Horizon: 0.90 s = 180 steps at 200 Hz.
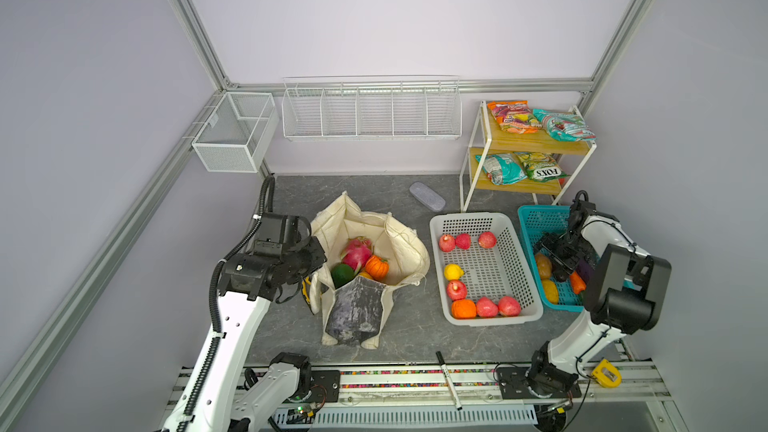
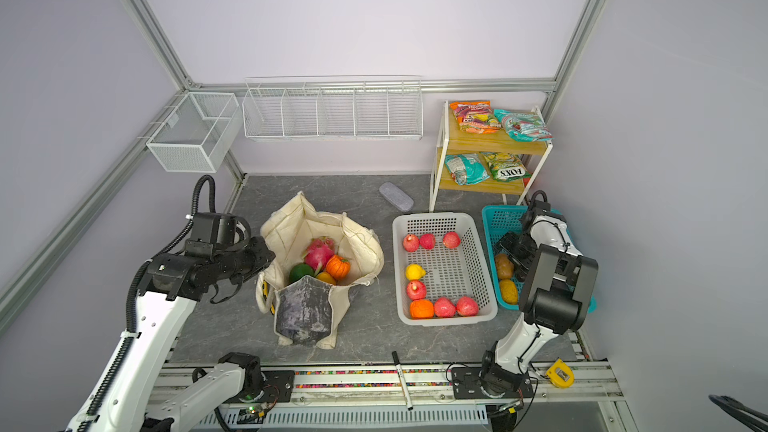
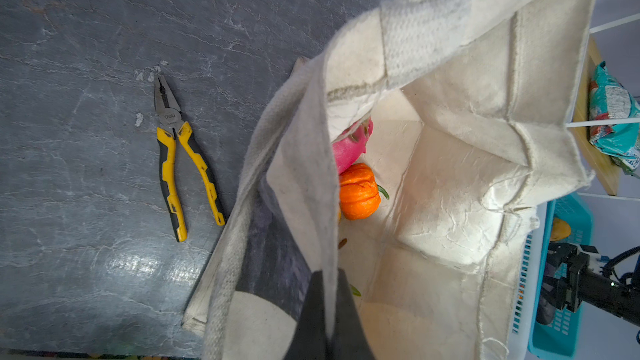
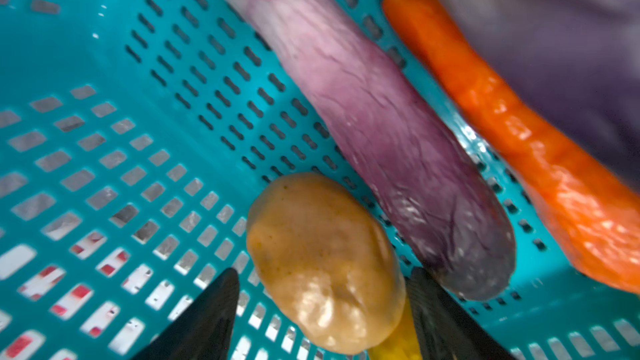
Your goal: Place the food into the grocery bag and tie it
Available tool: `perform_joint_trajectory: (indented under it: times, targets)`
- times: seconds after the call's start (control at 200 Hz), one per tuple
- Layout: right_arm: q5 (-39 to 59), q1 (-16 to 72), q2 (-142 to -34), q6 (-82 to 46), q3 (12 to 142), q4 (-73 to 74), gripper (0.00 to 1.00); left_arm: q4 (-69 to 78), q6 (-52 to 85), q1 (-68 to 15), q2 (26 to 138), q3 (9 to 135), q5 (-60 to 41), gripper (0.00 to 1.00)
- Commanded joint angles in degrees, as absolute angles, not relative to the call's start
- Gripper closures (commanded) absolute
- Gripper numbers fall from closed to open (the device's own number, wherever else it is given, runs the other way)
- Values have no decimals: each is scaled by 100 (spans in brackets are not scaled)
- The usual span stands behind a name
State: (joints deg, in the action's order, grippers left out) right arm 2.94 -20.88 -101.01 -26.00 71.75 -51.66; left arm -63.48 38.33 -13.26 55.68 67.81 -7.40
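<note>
Left gripper pinched shut on rim of floppy cream canvas tote bag, 9 o'clock of white perforated plastic basket; pink dragon fruit, small orange pumpkin inside. Right gripper in teal plastic basket at 3 o'clock: jaws wide, straddling tan oval potato, gap on one side.

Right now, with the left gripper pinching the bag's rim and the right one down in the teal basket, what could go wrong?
1. The left gripper pinches only a thin edge of the floppy grocery bag; if the cloth slips, the mouth may fold over the pumpkin.
2. The right gripper stands open astride a smooth, rounded potato that lies close beside the eggplant; closing, a finger might catch the eggplant or the potato might pop out.
</note>
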Motion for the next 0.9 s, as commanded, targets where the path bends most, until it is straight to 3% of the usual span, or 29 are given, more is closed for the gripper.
perform_joint_trajectory:
  times: [0.0,0.26,0.59,0.895]
  targets:
    - [6,-2074,-10208,-2327,7336,-5665,25,-6416,3724,-1323,5620,6741,-712,100]
    - [135,-2047,-10466,-2294,7407,-5626,18,-6381,3700,-1310,5680,6759,-739,100]
    - [209,-2021,-10517,-2364,7487,-5572,38,-6423,3704,-1301,5667,6801,-712,100]
    - [189,-2015,-10115,-2426,7782,-5802,44,-6442,3703,-1301,5664,6836,-703,100]
